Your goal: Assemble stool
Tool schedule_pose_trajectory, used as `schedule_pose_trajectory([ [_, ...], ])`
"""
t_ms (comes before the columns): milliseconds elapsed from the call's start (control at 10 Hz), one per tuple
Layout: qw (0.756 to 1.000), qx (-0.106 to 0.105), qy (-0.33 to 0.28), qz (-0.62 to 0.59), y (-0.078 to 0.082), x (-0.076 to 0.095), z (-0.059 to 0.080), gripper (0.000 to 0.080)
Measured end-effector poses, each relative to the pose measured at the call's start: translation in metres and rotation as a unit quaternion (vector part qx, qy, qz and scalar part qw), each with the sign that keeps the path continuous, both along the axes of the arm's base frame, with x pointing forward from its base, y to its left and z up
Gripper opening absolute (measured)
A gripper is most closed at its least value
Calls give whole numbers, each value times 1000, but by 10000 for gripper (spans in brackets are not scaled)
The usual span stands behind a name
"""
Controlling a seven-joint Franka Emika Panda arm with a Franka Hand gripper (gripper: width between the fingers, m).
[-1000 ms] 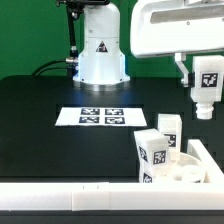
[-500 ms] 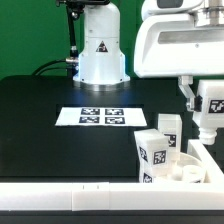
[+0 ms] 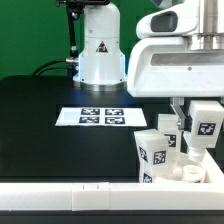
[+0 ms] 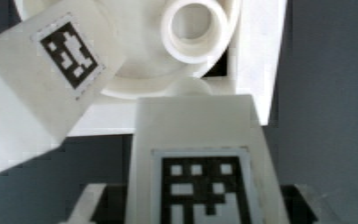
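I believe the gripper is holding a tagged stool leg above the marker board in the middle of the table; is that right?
Not quite. The gripper does hold a tagged stool leg, but in the exterior view it hangs above the seat at the exterior view's right, not above the marker board, which lies apart and bare.

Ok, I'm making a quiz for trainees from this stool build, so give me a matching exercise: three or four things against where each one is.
Things:
1. gripper
2. marker board
3. seat
4. robot base

Places:
A. flat on the black table, mid-scene
B. at the back of the table
C. shut on a leg, above the seat
D. lower corner, on the exterior view's right

Pairs: 1-C, 2-A, 3-D, 4-B
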State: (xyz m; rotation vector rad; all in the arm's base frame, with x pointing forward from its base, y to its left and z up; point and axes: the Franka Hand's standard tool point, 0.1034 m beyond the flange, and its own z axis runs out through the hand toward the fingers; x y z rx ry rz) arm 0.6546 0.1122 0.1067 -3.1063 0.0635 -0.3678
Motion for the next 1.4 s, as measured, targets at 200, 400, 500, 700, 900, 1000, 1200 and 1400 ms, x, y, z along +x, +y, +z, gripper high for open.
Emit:
schedule_pose_trajectory([
  [200,1000,1,0,-1,0,-1,-2,320],
  [400,1000,2,4,-1,3,-11,-12,320],
  [500,1000,2,7,-1,6,-14,-15,320],
  [700,1000,1,10,-1,5,-15,-18,320],
  [900,1000,0,13,-1,5,-16,-25,320],
  [1000,1000,-1,15,0,5,-18,-29,320],
  [1200,1000,-2,14,1,7,-19,-34,320],
  [1400,1000,-3,14,1,6,-20,-41,320],
])
